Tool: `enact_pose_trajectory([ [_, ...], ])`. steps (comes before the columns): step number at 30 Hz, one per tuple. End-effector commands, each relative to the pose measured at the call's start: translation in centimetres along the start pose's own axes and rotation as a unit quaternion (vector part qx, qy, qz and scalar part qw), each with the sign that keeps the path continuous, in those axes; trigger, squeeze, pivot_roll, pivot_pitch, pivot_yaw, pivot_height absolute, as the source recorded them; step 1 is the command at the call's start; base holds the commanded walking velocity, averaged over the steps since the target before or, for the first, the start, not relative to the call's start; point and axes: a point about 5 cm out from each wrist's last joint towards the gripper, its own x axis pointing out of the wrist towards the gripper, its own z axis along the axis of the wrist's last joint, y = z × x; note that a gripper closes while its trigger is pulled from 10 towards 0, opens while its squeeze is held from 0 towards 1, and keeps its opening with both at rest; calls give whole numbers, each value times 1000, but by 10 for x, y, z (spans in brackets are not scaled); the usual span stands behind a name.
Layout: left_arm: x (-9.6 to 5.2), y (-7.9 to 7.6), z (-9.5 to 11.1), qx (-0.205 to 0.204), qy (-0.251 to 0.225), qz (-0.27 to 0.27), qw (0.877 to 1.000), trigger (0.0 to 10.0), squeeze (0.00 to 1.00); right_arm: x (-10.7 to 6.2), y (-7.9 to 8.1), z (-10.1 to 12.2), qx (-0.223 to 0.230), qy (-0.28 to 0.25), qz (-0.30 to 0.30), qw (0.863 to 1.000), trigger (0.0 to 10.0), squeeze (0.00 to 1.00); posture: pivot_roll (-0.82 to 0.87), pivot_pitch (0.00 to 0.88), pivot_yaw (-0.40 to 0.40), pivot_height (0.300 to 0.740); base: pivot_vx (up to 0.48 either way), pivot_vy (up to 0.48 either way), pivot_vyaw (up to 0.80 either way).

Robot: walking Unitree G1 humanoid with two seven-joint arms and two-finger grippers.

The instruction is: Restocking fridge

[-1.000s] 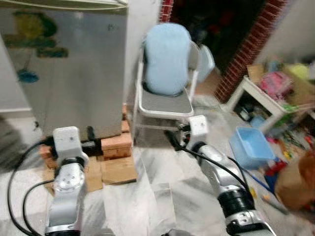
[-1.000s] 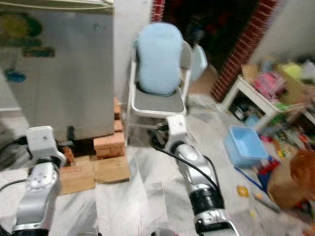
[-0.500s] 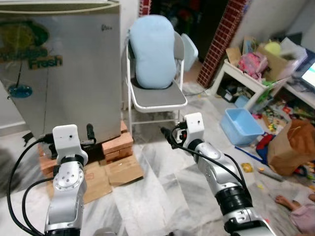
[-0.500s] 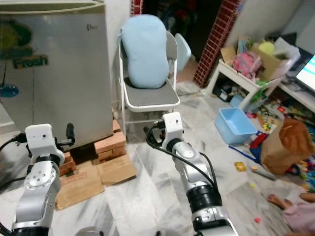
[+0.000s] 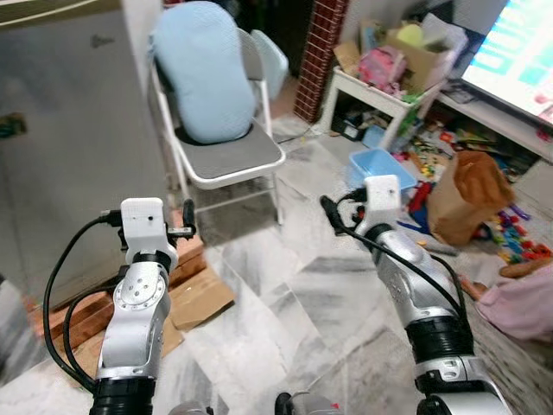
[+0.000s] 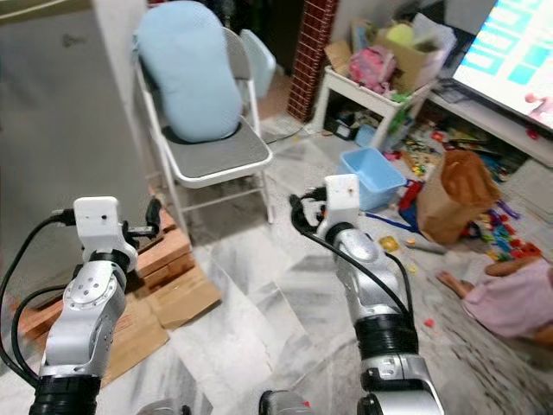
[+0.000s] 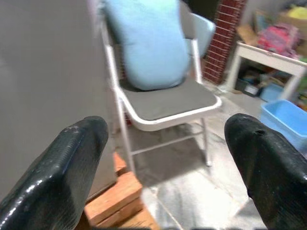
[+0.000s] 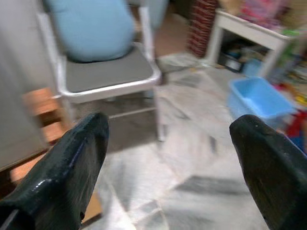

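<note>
The grey fridge (image 5: 52, 130) stands at the left with its door shut, raised on bricks and boards (image 6: 160, 255). My left gripper (image 7: 168, 143) is held out low beside the fridge's corner, open with nothing between its fingers, facing the chair. My right gripper (image 8: 168, 143) is open and empty too, held over the marble floor and facing the chair and the blue bin. Both arms show in the eye views, the left gripper (image 5: 186, 226) near the bricks and the right gripper (image 5: 333, 212) at mid-floor.
A white folding chair (image 5: 226, 164) with a light blue cushion (image 5: 199, 73) stands right of the fridge. Further right are a blue bin (image 5: 378, 164), a brown paper bag (image 5: 471, 190), a white low table (image 5: 380, 86) with clutter, scattered toys, a lit screen (image 5: 518, 52), and a person in pink (image 5: 518, 303) on the floor.
The camera has swung to the right: fridge and chair slid left in view, and the screen and person came in. Both arms have moved and turned too, grippers still open.
</note>
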Motion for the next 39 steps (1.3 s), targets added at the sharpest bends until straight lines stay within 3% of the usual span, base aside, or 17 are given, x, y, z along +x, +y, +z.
enact_pose_trajectory([
  [1, 2, -6, 7, -7, -8, -13, 1000, 10000, 0, -5, -8, 2, 9, -1, -20, 1000, 10000, 0, 16, 0, -45, 740, 0, 0, -800],
  [4, 4, -19, 6, -29, 3, -33, 999, 10000, 0, -10, -16, 4, 12, 3, -29, 999, 10000, 0, 4, 0, -48, 740, 0, 0, -800],
  [10, -3, -28, 1, -41, 16, -54, 998, 10000, 0, -15, -20, 8, 4, 6, -41, 999, 10000, 0, -22, 0, -53, 740, -229, 0, -800],
  [19, -6, -27, -8, -40, 29, -62, 997, 10000, 0, -29, -25, 10, 18, 3, -77, 997, 10000, 0, -39, 0, -56, 740, -304, 0, -800],
  [22, -5, -27, -9, -47, 36, -63, 996, 10000, 0, -42, -28, 10, 15, 3, -92, 996, 10000, 0, -48, 0, -44, 740, -304, 0, -800],
  [27, -6, -31, -13, -46, 42, -75, 995, 10000, 0, -46, -32, 1, 46, 16, -114, 992, 10000, 0, -56, 0, -33, 740, -231, 0, -320],
  [32, -1, -32, -9, -45, 35, -80, 995, 10000, 0, -46, -25, 4, 49, 7, -113, 992, 10000, 0, -52, 0, -35, 740, 0, 0, 0],
  [39, 6, -30, 1, -62, 20, -78, 995, 10000, 0, -39, -22, 5, 49, 1, -112, 992, 10000, 0, -40, 0, -38, 740, 0, 0, -800],
])
